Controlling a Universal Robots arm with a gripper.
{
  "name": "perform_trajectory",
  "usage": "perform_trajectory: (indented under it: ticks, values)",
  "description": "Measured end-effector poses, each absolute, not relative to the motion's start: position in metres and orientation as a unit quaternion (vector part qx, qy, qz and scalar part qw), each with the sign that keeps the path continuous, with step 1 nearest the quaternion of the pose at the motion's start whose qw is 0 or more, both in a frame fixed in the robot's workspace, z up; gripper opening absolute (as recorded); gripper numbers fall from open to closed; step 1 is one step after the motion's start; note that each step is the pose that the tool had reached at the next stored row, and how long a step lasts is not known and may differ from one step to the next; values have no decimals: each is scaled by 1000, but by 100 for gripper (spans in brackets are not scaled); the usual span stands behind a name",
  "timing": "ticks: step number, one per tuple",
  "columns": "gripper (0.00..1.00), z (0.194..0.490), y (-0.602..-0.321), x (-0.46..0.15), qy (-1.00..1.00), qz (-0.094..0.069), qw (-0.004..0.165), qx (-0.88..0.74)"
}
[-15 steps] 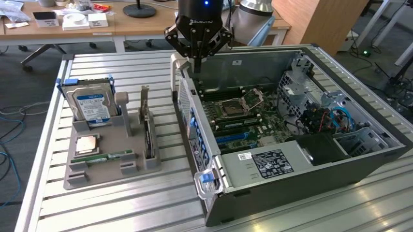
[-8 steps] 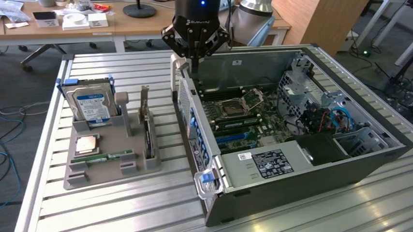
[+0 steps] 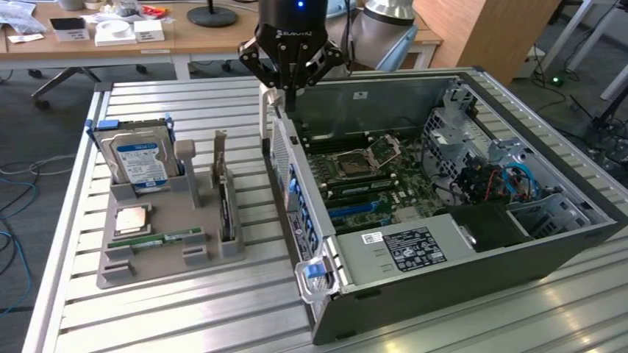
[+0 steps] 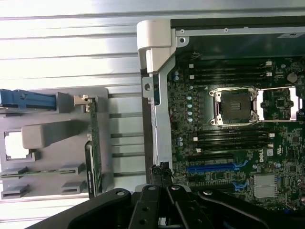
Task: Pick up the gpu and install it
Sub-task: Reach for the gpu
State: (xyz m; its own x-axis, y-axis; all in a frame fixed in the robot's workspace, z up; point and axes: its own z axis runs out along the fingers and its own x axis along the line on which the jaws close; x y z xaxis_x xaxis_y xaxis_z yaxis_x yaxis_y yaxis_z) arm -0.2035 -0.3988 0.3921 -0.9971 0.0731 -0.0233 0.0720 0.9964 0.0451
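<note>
- Standing on its long edge, the gpu sits in a slot of the grey holder, on the side facing the computer case. Its pale bracket end points toward the tabletop's far edge.
- The same holder carries a hard drive with a blue label, upright in the far slot. It also holds a processor chip lying flat and a narrow green RAM stick in a groove.
- The holder lies on the slatted tabletop, near its edge on the exterior view's left.
- The case lies open beside the holder. Inside it are the motherboard with its processor socket, a labelled power supply and blue cables.
- The end effector has its fingers pressed together and holds nothing. It hangs over the far end of the case wall nearest the holder, apart from the gpu.
</note>
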Motion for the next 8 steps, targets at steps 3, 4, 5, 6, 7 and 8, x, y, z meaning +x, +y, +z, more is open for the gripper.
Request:
perform_trajectory:
  ticks: [3,4,5,6,7,8]
  values:
    - [11,392,-399,-207,999,22,12,36]
    - [11,392,-399,-207,999,22,12,36]
    - [11,392,-399,-208,999,22,12,36]
    - [11,392,-399,-209,999,22,12,36]
    - [11,392,-399,-210,999,22,12,36]
    - [11,392,-399,-212,999,22,12,36]
